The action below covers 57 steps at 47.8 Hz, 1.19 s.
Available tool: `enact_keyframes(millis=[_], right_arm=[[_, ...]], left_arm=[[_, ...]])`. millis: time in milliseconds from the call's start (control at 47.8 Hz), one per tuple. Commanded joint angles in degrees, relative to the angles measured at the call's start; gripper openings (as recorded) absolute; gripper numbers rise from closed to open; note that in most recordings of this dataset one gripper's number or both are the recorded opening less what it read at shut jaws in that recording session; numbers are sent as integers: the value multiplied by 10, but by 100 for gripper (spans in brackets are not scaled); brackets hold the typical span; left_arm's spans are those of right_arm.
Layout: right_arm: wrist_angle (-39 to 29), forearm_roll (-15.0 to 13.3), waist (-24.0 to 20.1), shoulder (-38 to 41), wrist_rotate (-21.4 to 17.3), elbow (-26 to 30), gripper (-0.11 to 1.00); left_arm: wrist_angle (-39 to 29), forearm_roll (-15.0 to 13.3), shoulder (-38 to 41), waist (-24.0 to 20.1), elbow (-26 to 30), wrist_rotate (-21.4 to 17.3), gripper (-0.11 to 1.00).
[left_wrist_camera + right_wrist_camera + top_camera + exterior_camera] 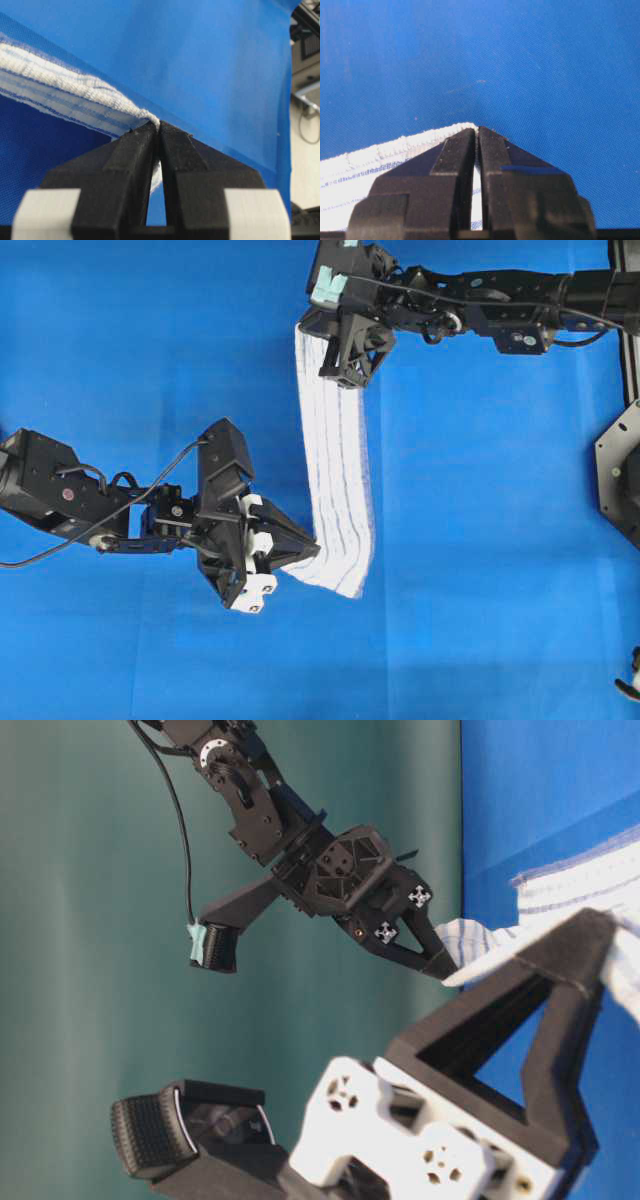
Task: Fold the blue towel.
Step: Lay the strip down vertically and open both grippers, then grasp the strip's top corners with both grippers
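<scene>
1. Left gripper point(305, 552): narrow, jaws pinched on a corner of the blue towel point(338, 465), cloth wedged right at the tips in the left wrist view.
2. Right gripper point(345, 375): likewise narrow, clamped on the opposite end of the towel, edge caught between the tips in the right wrist view.
3. Towel: stretched as a long narrow band between the two grippers, over the blue surface point(500, 540); probably lifted at least partly clear of it, though hard to judge from overhead.
4. Risk of slip: only a thin bite of cloth in each pinch, so any extra pull apart could drag a corner free and drop that end.
5. Risk of a crooked fold: band already bunched and slightly twisted near the left gripper, so laying it down unevenly would misalign the edges.
6. Risk of sag: slack in the middle could touch down first and crease.
</scene>
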State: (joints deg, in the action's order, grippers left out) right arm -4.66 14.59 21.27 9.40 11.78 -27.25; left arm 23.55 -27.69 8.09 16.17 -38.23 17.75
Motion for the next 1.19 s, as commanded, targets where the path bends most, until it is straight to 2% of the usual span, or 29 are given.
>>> enact_keyframes(millis=[0, 84, 251, 293, 335, 607, 837, 1005, 1172], right_arm=[[3, -8, 3, -6, 1, 16, 10], [6, -10, 3, -6, 1, 16, 29], [27, -29, 4, -6, 0, 16, 78], [27, -35, 4, -8, -1, 16, 87], [28, -41, 4, -11, -3, 16, 93], [25, -55, 5, -68, -2, -7, 92], [15, -55, 5, -129, -7, -54, 92], [15, -54, 4, -168, -12, -93, 92], [18, -51, 4, -202, -16, -134, 92]], left_arm=[[3, 2, -21, 9, 4, 0, 9], [3, 2, -21, 8, 4, 2, 27], [-4, 2, -26, 8, 1, 7, 76], [-8, 2, -31, 8, -3, 9, 84], [-12, 2, -38, 8, -7, 10, 86], [-69, 2, -131, 8, -60, 20, 84], [-69, 3, -199, 2, -104, 22, 83], [-72, 16, -224, -37, -121, -9, 83], [-72, 16, -230, -109, -126, -119, 83]])
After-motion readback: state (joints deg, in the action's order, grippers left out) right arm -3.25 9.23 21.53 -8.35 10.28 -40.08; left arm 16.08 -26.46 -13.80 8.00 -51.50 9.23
